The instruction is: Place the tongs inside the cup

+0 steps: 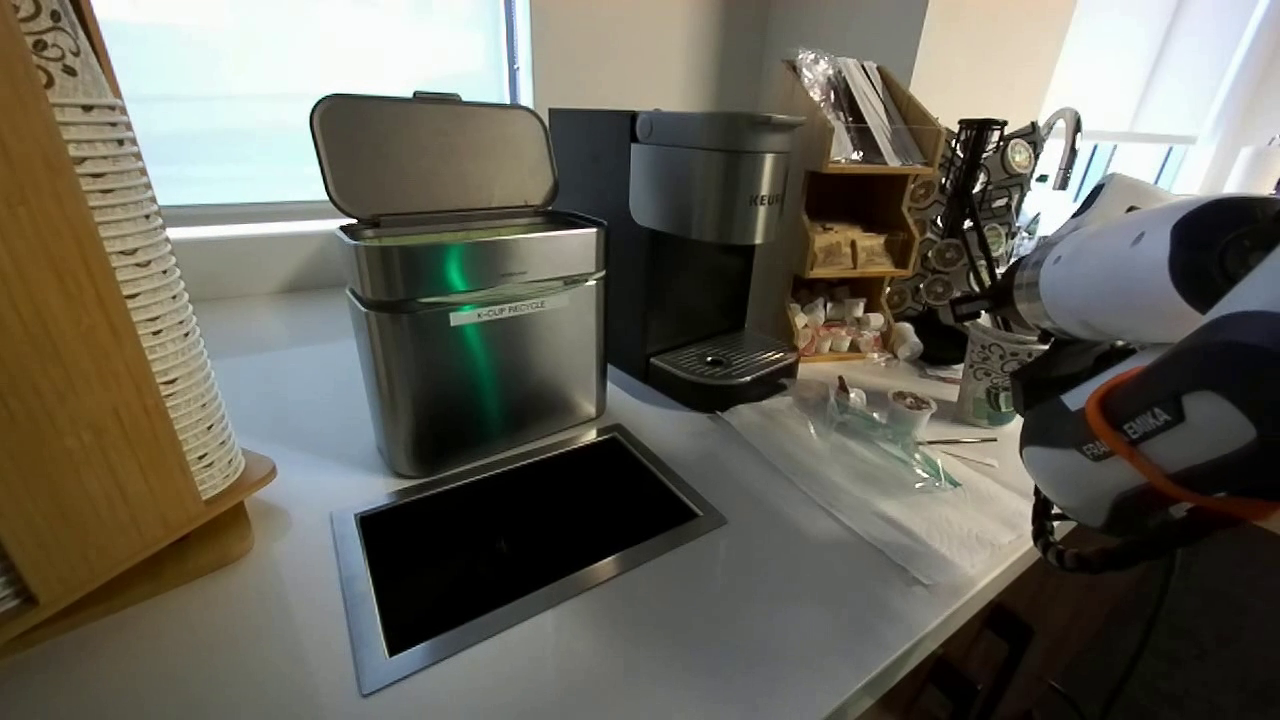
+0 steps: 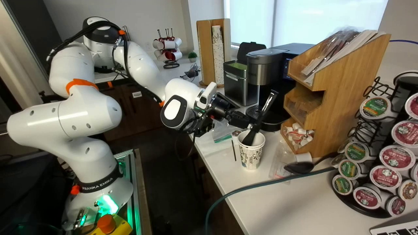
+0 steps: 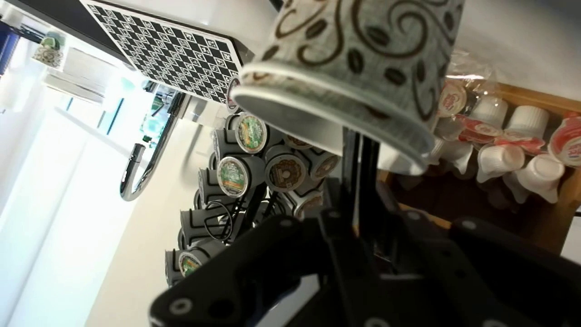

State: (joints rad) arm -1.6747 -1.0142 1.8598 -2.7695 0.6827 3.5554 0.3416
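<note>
The tongs (image 2: 260, 119) lean in the cup (image 2: 250, 156), lower end down inside it, upper end slanting up well clear of the rim. They look dark in this light, with a silver gleam near the top. I judge them thin metal: light, stiff along their length, springy across the two arms, and smooth enough to slip if I pinch too lightly. My gripper (image 3: 358, 190) looks clenched around them; in the wrist view two dark strips run from its grasp into the cup's mouth. That hold, just above the rim, suits me: it leaves the lower end free to go in. But the tongs are long for so small a grip, so they may swivel if that end catches the cup's wall. Whether it touches the bottom I can't see.

The cup stands upright on the counter (image 2: 277, 209), and its doubled rim suggests two nested together. Being paper, it should be light, dent easily, and tip if I drag sideways. To me the task looks nearly finished: ease down, release slowly, and back straight off so the tongs settle against the wall.

Near the cup lie a thin dark stick (image 2: 233, 150) and a clear plastic bag (image 2: 222, 129); the wooden shelf (image 2: 343, 107) stands farther off, and I'd keep the tongs' top away from it.
</note>
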